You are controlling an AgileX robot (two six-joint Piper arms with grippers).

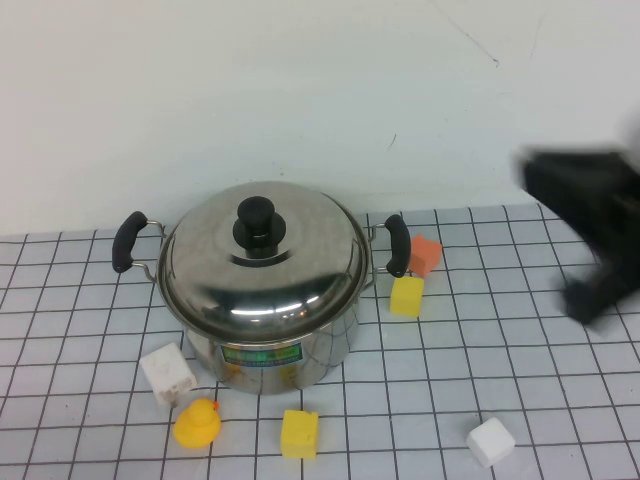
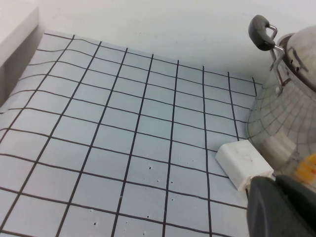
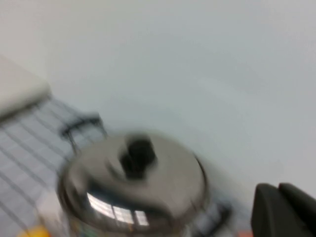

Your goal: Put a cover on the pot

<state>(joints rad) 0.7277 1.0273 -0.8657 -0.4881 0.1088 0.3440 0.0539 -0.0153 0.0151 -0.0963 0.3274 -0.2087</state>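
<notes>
The lid point(image 1: 262, 262) already sits on the pot point(image 1: 262, 300) at the middle of the surface point(image 1: 520, 340), so the task looks done, with the right gripper point(image 1: 590, 300) holding nothing, well apart at the right, and the left gripper point(image 2: 281, 205) beside the pot, opening unclear.

The right arm's black gripper point(image 1: 592, 300) sits out at three o'clock on the high view, a blurred dark mass raised off the table, its bulky upper body at the edge and a narrower tip dipping toward the centre. Its fingers are too smeared to read. In the right wrist view only a dark corner of it shows. The left arm's black gripper point(image 2: 281, 207) stays outside the high view; the left wrist view catches just its rounded dark tip well above the surface.
</notes>
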